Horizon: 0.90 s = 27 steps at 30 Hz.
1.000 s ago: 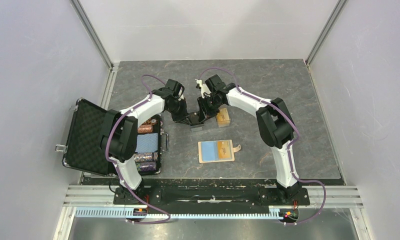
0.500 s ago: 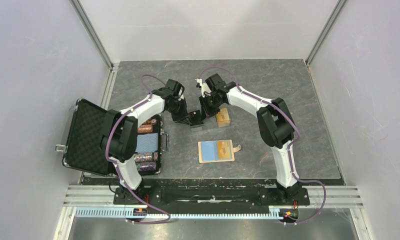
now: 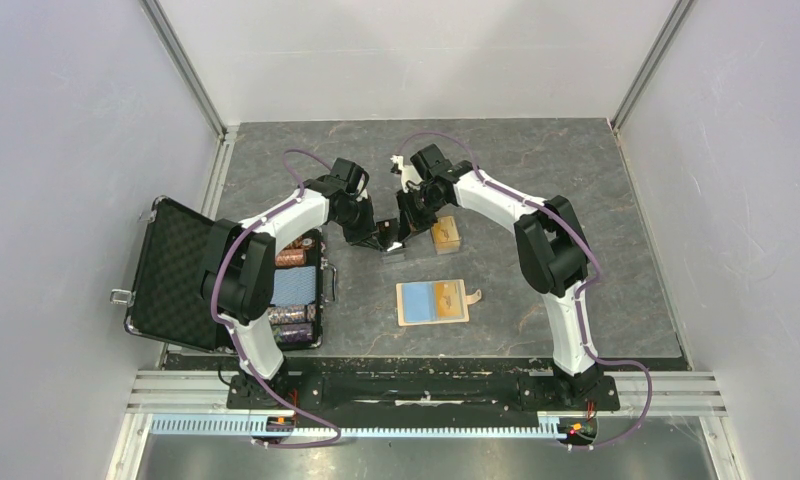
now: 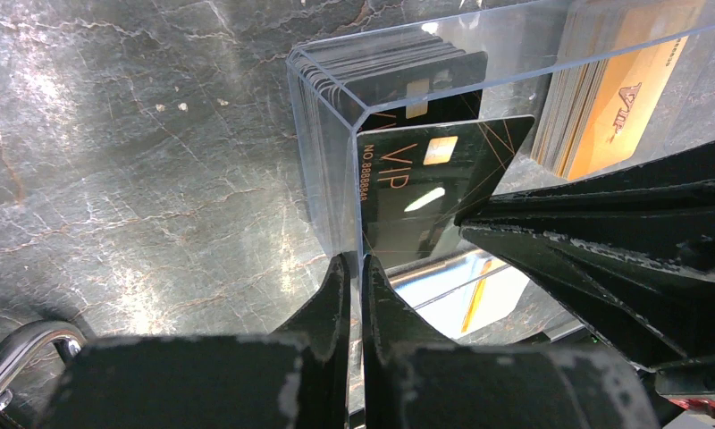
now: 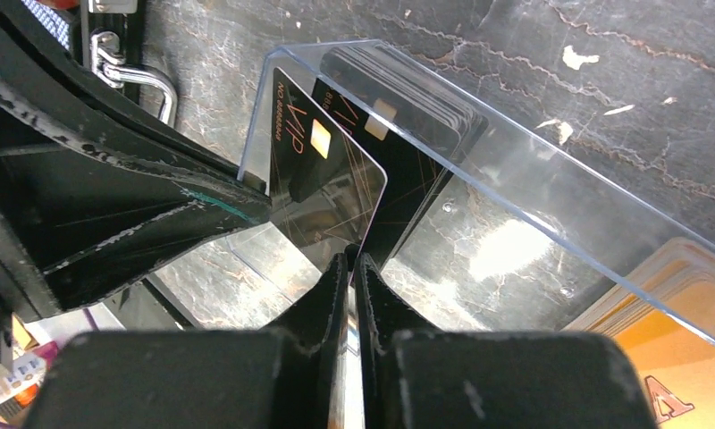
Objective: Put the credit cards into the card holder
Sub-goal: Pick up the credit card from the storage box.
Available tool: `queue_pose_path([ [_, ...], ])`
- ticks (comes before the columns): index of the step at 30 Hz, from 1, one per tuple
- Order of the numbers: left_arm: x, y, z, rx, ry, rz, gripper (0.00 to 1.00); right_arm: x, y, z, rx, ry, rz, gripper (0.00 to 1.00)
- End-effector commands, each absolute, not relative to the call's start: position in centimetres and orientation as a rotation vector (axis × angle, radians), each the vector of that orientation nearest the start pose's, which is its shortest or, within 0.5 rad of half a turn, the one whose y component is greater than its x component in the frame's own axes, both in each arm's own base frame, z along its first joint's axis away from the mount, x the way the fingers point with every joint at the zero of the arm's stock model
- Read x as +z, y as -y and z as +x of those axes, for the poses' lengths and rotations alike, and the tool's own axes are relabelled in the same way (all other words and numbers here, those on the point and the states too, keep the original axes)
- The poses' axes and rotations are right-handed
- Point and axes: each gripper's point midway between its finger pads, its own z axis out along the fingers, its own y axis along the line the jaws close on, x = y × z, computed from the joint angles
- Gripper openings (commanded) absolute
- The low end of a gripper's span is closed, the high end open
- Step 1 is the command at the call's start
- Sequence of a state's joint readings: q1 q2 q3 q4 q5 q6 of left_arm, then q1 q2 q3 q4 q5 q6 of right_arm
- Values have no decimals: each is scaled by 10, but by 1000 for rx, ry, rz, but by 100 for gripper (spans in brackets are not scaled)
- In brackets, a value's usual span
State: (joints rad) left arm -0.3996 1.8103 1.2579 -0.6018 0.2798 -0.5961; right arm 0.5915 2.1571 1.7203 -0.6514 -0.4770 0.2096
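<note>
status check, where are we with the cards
Left gripper shut on clear box wall. Right gripper shut on black card, partly out. Card holder open, apart, unobstructed.

Soft, even light fills the overhead view, sharp edge to edge, with only faint shadows beneath the arms point(image 3: 296, 207) on the grey surface point(image 3: 596, 180). Both wrist views carry hard glare: white streaks across the stone and bright patches on the clear box point(image 5: 515, 241). The black card point(image 5: 327, 179) shows sheen; the near fingers point(image 4: 334, 304) are dark and blurred.
</note>
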Motion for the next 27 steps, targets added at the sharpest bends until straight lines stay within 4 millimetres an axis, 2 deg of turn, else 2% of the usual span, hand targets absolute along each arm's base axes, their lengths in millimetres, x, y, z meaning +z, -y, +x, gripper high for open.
queue_pose_path([
  [1, 55, 216, 324, -629, -2860, -118, 2, 96, -363, 346, 1058, -2591, -675, 7],
  [7, 53, 215, 323, -625, -2865, -123, 2, 85, -365, 341, 1101, -2619, -656, 19],
  [13, 53, 214, 322, -622, -2866, -122, 2, 83, -372, 343, 1156, -2610, -607, 24],
  [15, 53, 215, 322, -620, -2865, -122, 2, 78, -373, 344, 1158, -2620, -591, 22],
  [16, 53, 214, 323, -619, -2865, -125, 2, 76, -373, 346, 1154, -2623, -587, 18],
  [18, 53, 214, 323, -616, -2863, -126, 2, 73, -372, 347, 1137, -2638, -574, 3],
  [19, 54, 214, 324, -613, -2860, -127, 2, 73, -370, 349, 1126, -2642, -567, 0],
  [27, 57, 216, 329, -624, -2843, -153, 2, 90, -361, 360, 1092, -2602, -555, 0],
])
